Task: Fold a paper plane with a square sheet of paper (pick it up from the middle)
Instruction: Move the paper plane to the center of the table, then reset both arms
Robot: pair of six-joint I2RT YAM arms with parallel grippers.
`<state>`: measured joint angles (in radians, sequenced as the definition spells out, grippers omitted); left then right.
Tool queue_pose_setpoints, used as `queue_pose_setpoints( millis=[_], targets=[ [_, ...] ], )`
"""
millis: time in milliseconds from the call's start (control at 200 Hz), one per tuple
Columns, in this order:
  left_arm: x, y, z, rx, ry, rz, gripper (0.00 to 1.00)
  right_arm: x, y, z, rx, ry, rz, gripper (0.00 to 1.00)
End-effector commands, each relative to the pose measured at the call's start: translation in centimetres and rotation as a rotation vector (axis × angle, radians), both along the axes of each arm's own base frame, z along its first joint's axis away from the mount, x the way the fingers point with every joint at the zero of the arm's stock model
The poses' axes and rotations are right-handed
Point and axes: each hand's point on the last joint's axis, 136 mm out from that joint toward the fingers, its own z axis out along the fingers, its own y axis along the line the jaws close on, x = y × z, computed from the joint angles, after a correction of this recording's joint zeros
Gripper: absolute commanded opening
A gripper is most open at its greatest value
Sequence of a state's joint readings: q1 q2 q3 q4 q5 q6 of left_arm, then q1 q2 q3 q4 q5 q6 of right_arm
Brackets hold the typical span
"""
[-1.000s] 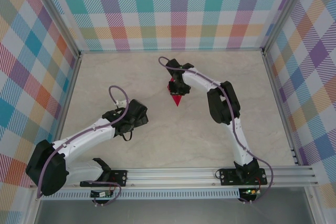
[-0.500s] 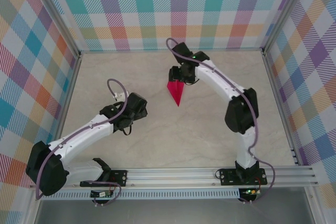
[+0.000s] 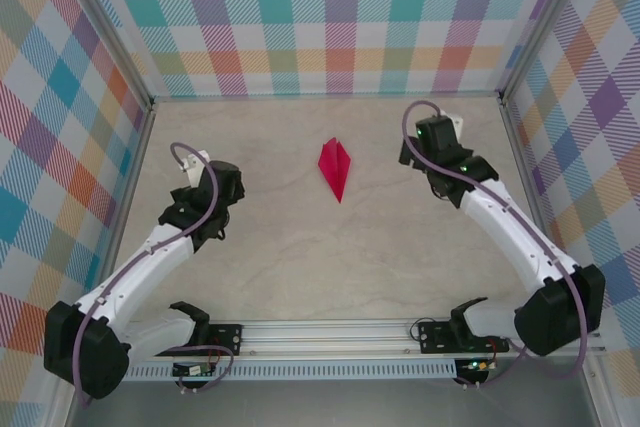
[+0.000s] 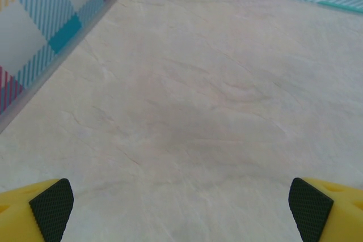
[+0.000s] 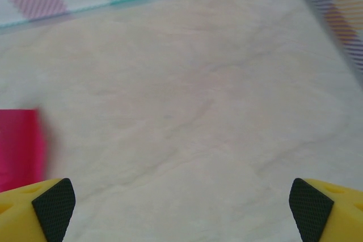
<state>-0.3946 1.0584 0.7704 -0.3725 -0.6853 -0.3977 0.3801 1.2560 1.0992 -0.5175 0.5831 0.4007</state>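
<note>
Paper plane [image 3: 335,167] was seen flat on counter [image 3: 300,257], in far half, midway between left and right edges, tip toward near edge, touched by nothing. Left end effector [image 4: 181,208] was found wide, empty, near left edge. Right end effector [image 5: 181,205] was found wide, empty, toward far right corner, well apart from plane. Folding was judged finished. Arms to be parked on path kept away from plane, so light paper is not brushed.
</note>
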Motion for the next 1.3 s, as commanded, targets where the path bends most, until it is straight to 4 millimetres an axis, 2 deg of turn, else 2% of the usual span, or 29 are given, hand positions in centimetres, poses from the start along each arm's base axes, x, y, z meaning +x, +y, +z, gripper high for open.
queue_pose_setpoints(
  millis=[0, 100, 190, 295, 390, 435, 535, 625, 665, 880, 1055, 1295],
  targets=[
    [0.8, 2.2, 0.7, 0.058, -0.129, 0.031, 1.0, 0.3, -4.0, -1.1, -0.087, -0.127, -0.089, 1.0],
    [1.1, 3.4, -0.9, 0.065, -0.169, 0.028, 1.0, -0.3, -6.2, -4.3, -0.1, -0.139, -0.134, 1.0],
    [1.8, 3.5, -3.5, 0.1, -0.171, -0.028, 1.0, -0.3, -6.7, -7.5, -0.157, -0.137, -0.13, 1.0],
    [2.3, 4.8, -5.9, 0.127, -0.099, -0.009, 1.0, 0.3, -6.7, -9.9, -0.206, -0.11, -0.101, 1.0],
    [3.1, 4.6, -7.8, 0.099, -0.107, -0.063, 1.0, 1.2, -6.1, -10.4, -0.218, -0.185, -0.051, 1.0],
    [3.7, 4.1, -8.0, 0.083, -0.113, -0.106, 1.0, 1.5, -5.5, -10.7, -0.215, -0.205, -0.01, 1.0],
    [4.6, 2.8, -6.9, 0.067, -0.198, -0.197, 1.0, 2.1, -4.6, -11.0, -0.209, -0.23, 0.06, 1.0],
    [5.0, 2.5, -6.4, 0.04, -0.245, -0.229, 1.0, 2.4, -4.2, -11.7, -0.192, -0.231, 0.107, 1.0],
    [5.1, 2.3, -6.2, 0.036, -0.263, -0.242, 1.0, 2.8, -4.1, -11.1, -0.188, -0.264, 0.114, 1.0],
    [5.6, -0.6, -6.9, 0.004, -0.29, -0.429, 1.0, 3.0, -3.7, -11.8, -0.133, -0.308, 0.205, 1.0],
    [5.7, -0.9, -8.0, 0.004, -0.281, -0.451, 1.0, 3.3, -2.9, -12.5, -0.06, -0.309, 0.3, 1.0],
    [6.9, -0.8, -10.0, -0.006, -0.228, -0.437, 1.0, 3.5, -3.4, -13.5, -0.021, -0.295, 0.296, 1.0]
  ],
)
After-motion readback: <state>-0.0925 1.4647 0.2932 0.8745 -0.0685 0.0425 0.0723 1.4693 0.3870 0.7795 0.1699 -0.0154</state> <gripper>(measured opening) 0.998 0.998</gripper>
